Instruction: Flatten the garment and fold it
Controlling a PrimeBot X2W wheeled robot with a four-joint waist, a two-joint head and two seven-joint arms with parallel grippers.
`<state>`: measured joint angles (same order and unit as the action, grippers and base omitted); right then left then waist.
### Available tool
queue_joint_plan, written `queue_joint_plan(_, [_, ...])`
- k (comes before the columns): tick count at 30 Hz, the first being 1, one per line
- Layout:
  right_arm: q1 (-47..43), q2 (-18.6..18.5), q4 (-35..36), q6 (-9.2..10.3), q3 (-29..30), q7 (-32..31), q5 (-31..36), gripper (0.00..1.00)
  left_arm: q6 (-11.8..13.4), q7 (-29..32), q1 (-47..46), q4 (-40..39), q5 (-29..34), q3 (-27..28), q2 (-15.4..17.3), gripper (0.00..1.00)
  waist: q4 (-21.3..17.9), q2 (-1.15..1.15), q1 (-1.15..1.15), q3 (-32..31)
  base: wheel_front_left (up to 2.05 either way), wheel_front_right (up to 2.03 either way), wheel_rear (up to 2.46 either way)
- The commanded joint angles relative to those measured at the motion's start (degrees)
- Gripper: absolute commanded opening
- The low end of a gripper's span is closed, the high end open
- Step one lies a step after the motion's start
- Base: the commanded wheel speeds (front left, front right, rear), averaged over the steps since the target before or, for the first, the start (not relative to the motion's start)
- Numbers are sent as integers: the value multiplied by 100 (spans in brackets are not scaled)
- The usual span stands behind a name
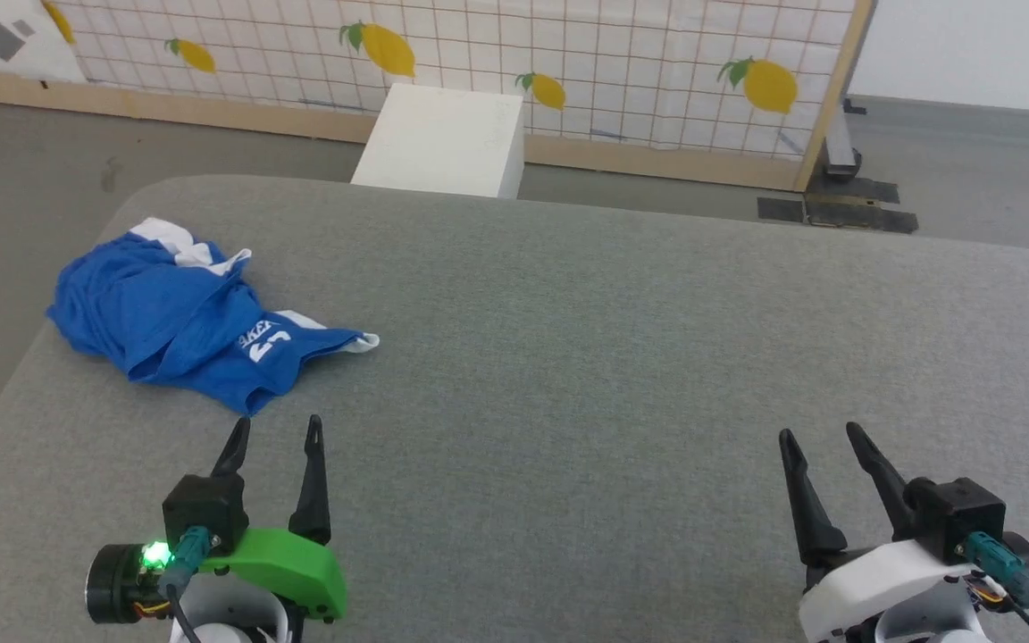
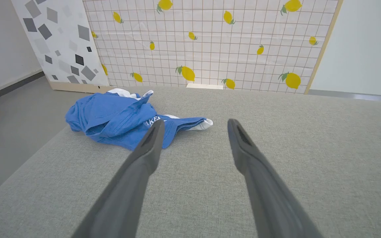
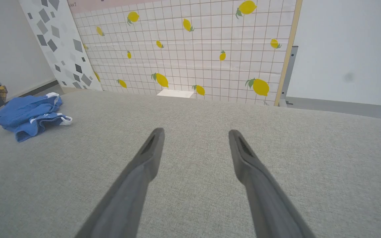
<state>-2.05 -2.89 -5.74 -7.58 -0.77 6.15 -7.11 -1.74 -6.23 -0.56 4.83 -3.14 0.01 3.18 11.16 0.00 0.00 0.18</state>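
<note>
Spread wide, the left pincer [image 1: 278, 420] is poised at about seven o'clock in the head view, its two dark fingers parted as far as they look able to go, with nothing between them. The right pincer [image 1: 818, 430] mirrors it at about five o'clock, just as open and just as empty, with bare grey counter [image 1: 613, 357] ahead of it. The garment [image 1: 166, 313] lies at roughly ten o'clock on the counter, close to the left edge. It is a crumpled blue heap with white stripe showing at its far end, part of the white lettering and number facing up, and a white-edged corner trailing toward three o'clock. Its nearest fold sits just ahead of the left pincer's fingertips, at about eleven o'clock from them. There is no contact yet, the fingertips being well clear of it. Both pincers seem held open and level as a ready stance, since the cloth is bunched and flattening has not begun. The left one is placed to take the near fold, while the right is well apart from the heap and would have to reach toward nine o'clock to help. Beyond the far edge, at twelve o'clock, a white box [image 1: 443, 138] stands on the floor before a lemon-print screen [image 1: 622, 54].
</note>
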Motion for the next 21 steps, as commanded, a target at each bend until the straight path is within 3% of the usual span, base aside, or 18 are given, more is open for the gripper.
queue_joint_plan(1, [-31, 1, -42, 4, -23, 75, -59, 100, -33, -71, 112, 30, -96, 25, -14, 100, 110, 0, 0, 1, 0, 0, 0])
queue_joint_plan(21, [-92, 1, -277, 5, -113, 314, -309, 100, -32, -309, 210, 152, -246, 75, -19, 100, 701, 0, 0, -61, 0, 0, 0])
